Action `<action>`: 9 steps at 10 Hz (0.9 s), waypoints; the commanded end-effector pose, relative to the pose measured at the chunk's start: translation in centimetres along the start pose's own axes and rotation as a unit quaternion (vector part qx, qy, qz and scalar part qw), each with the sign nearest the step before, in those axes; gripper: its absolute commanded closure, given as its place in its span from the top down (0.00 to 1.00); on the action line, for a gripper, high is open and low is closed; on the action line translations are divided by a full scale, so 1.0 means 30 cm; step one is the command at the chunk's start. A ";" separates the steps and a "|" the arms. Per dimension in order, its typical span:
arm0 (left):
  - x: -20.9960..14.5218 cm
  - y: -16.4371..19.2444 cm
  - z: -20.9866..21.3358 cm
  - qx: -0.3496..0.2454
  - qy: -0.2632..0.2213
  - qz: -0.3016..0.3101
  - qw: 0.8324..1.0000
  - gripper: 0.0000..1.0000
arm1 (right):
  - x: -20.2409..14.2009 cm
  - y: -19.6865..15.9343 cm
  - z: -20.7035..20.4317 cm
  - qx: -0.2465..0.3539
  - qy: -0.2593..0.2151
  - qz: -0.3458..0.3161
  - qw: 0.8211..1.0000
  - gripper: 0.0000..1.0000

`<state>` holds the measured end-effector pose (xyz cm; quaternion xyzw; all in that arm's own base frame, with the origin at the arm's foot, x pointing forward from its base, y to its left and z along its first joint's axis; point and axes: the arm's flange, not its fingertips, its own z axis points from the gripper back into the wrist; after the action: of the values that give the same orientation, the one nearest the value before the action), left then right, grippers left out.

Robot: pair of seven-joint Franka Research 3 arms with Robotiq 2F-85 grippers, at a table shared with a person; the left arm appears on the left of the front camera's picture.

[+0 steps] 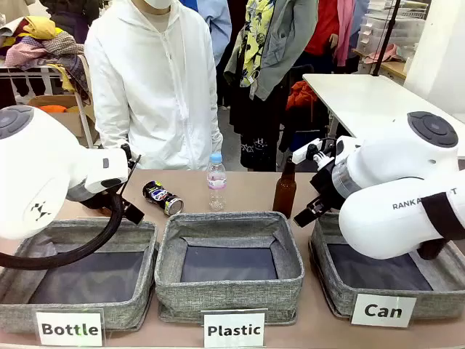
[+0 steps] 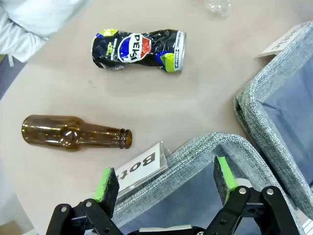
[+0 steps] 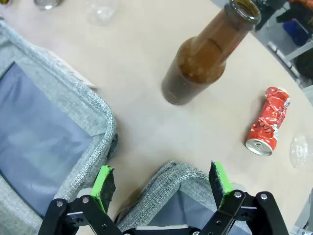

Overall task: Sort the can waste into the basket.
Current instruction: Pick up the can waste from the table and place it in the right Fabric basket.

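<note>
Hiding basket (image 1: 436, 307) rear and right rim: right arm (image 1: 396, 211) bulk.

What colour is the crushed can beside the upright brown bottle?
Red can, clearest in right wrist view.

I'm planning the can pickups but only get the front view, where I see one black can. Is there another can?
Observer: Yes, a crushed red can lies near the upright bottle, not touching it.
Operator: Anything else my view hides?
Observer: A second brown bottle lies on its side near the Bottle label, in the left wrist view.
</note>
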<state>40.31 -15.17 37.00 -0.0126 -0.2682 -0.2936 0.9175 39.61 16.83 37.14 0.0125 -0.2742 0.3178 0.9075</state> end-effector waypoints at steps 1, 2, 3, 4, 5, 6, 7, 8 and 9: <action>0.000 0.000 0.000 0.000 0.000 0.000 1.000 1.00 | 0.000 0.000 0.000 0.000 0.000 0.000 1.000 1.00; 0.000 0.000 0.000 0.000 0.000 0.000 1.000 1.00 | 0.000 0.000 0.000 0.000 0.000 0.000 1.000 1.00; 0.000 0.000 0.000 0.000 0.000 0.000 1.000 1.00 | 0.000 0.000 0.000 0.000 0.000 0.000 1.000 1.00; 0.000 0.000 0.000 0.000 0.000 0.000 1.000 1.00 | 0.000 0.000 0.000 0.000 0.000 0.000 1.000 1.00; 0.000 0.000 0.000 0.000 0.000 0.000 1.000 1.00 | 0.000 0.000 0.000 0.000 0.000 0.000 1.000 1.00; 0.000 0.000 0.000 0.000 0.000 0.000 1.000 1.00 | 0.000 0.000 0.000 0.000 0.000 0.000 1.000 1.00; 0.000 0.000 0.000 0.000 0.000 0.000 1.000 1.00 | 0.000 0.000 0.000 0.000 0.000 0.000 1.000 1.00; 0.000 0.000 0.000 0.000 0.000 0.000 1.000 1.00 | 0.000 0.000 0.000 0.000 0.000 0.000 1.000 1.00; 0.000 0.000 0.000 0.000 0.000 0.000 1.000 1.00 | 0.000 0.000 0.000 0.000 0.000 0.000 1.000 1.00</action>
<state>40.31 -15.16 37.00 -0.0126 -0.2682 -0.2934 0.9175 39.61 16.85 37.14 0.0122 -0.2742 0.3183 0.9074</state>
